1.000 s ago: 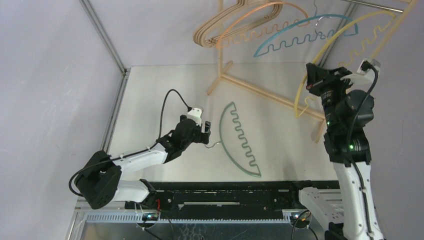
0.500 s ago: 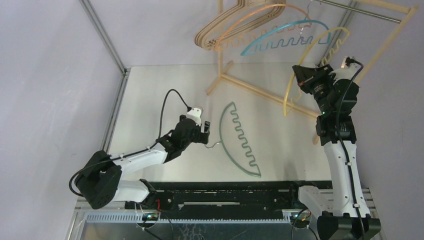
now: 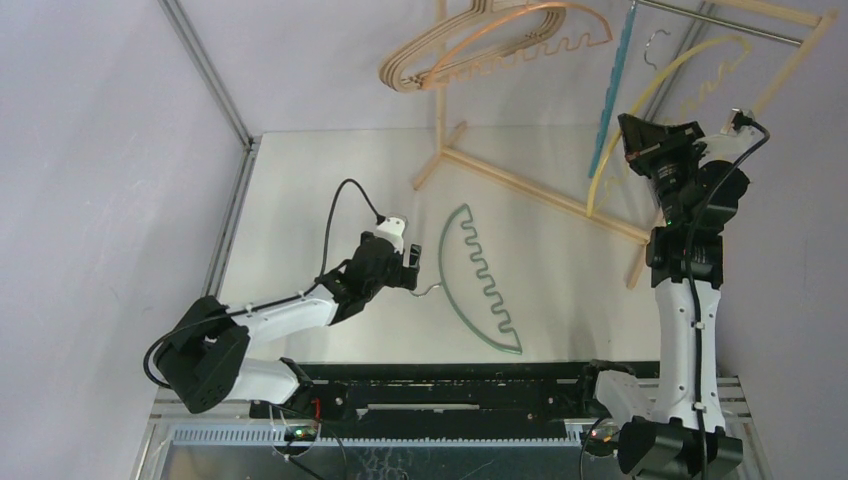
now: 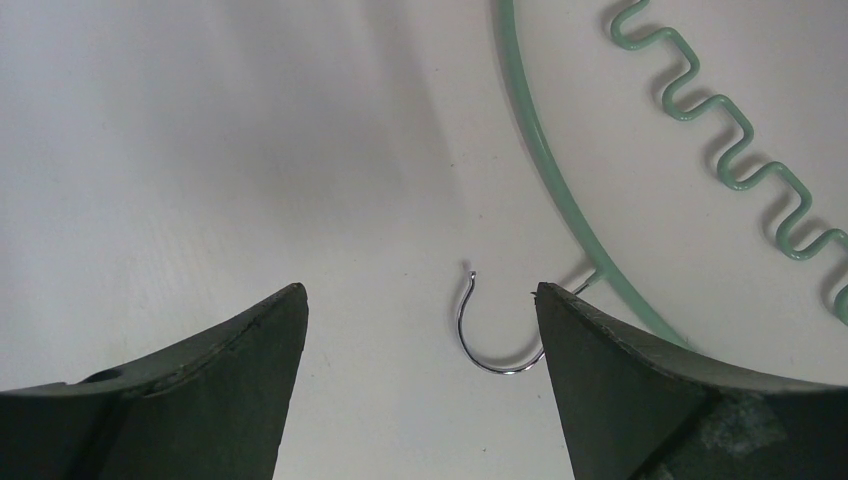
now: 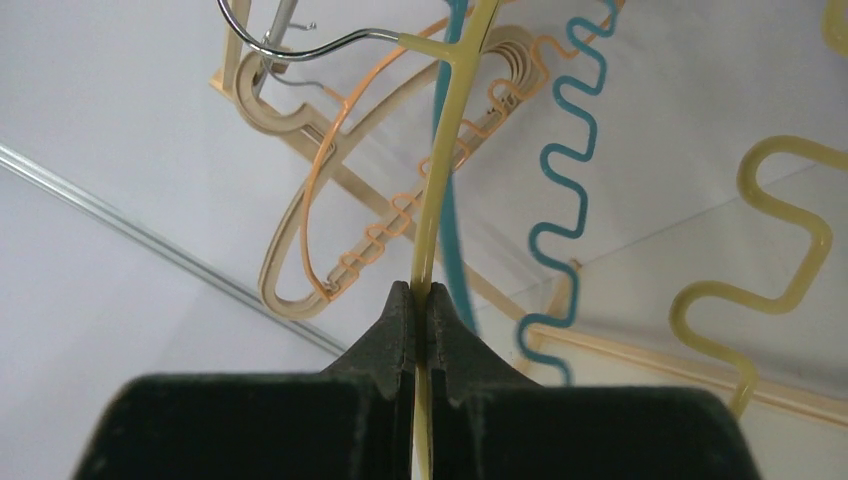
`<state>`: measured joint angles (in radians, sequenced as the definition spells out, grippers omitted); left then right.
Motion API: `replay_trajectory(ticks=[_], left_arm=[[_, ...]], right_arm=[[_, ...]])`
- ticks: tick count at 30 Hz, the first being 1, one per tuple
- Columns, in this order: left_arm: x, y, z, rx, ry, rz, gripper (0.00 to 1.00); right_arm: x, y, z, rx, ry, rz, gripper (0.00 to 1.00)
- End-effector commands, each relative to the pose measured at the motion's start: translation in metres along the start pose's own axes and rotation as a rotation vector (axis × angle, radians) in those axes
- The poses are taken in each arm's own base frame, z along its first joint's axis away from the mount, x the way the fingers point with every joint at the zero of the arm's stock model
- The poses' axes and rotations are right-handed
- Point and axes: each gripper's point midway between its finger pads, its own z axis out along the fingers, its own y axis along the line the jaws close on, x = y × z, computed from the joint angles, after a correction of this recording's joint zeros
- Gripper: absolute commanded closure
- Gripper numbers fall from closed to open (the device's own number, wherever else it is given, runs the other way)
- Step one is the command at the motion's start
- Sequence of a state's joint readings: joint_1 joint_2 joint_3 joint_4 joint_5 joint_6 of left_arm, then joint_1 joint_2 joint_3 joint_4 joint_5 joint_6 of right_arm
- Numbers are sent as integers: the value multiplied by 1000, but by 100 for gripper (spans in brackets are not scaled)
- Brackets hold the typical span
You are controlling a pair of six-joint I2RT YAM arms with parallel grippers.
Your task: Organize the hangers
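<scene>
One yellow hanger (image 5: 431, 200) pinched in right claw (image 5: 419, 292).

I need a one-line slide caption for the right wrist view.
Right gripper shut on the yellow hanger; blue hanger, orange hanger and wooden hangers hang behind.

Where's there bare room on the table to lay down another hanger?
Bare table left of the rack base, beyond the left arm; also between green hanger and right arm. Crowded at the rod, where hangers bunch.

Green hanger's hook (image 4: 490, 330) between open fingers (image 4: 620, 380)
</scene>
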<state>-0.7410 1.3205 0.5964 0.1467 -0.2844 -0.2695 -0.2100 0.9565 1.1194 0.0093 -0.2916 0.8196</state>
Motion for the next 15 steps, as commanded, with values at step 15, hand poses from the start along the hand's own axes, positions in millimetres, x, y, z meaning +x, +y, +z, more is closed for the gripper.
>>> replay_trajectory(ticks=[15], left_arm=[[-17,2,6,-15,-38,1,12]], right_arm=[[-57,36,-1,-155,-136,-35,100]])
